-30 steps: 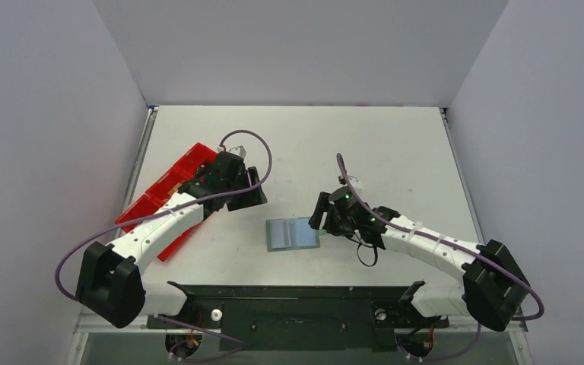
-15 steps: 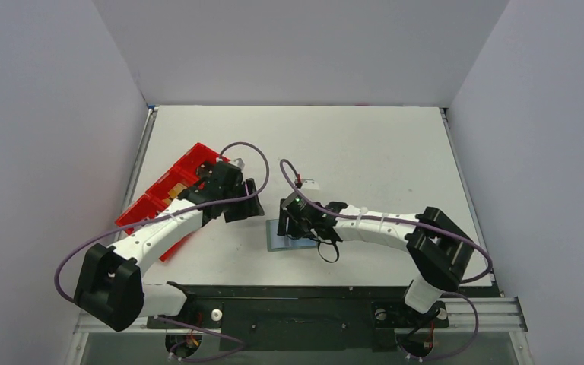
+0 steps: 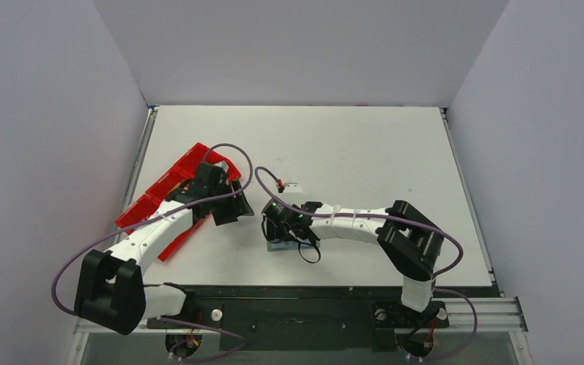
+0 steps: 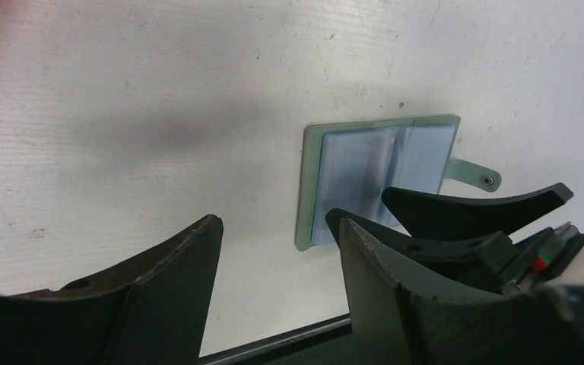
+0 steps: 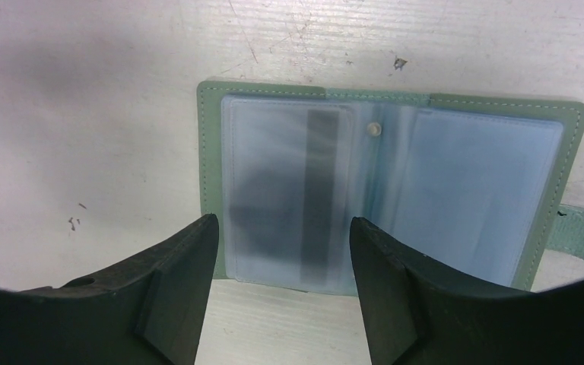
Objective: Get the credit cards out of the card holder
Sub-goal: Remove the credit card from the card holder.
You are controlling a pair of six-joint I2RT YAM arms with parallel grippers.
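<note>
**White tabletop, wallet spread beneath my right fingers**

White, scuffed table (image 3: 365,152) runs out ahead of me between grey walls, with a red tray (image 3: 190,161) lying slantwise along its left side.

The card holder (image 5: 391,198) lies open and flat near the table's front edge, its clear sleeves facing up and its little side tab (image 4: 471,173) sticking out from one edge. My right gripper (image 5: 281,224) hangs directly above it, jaws spread wide and grasping nothing. The two fingertips straddle the near edge of the left-hand sleeve; whether they touch it I cannot tell. Through that sleeve a card (image 5: 289,190) shows, with a dark stripe down it.

From above, my right gripper (image 3: 274,228) covers most of the card holder (image 3: 281,245). My left gripper (image 3: 232,209) sits just beside it, off the end of the tray, jaws also parted and empty. Between its fingers is bare table, and the card holder (image 4: 380,167) lies a little beyond its right finger (image 4: 395,274).
</note>
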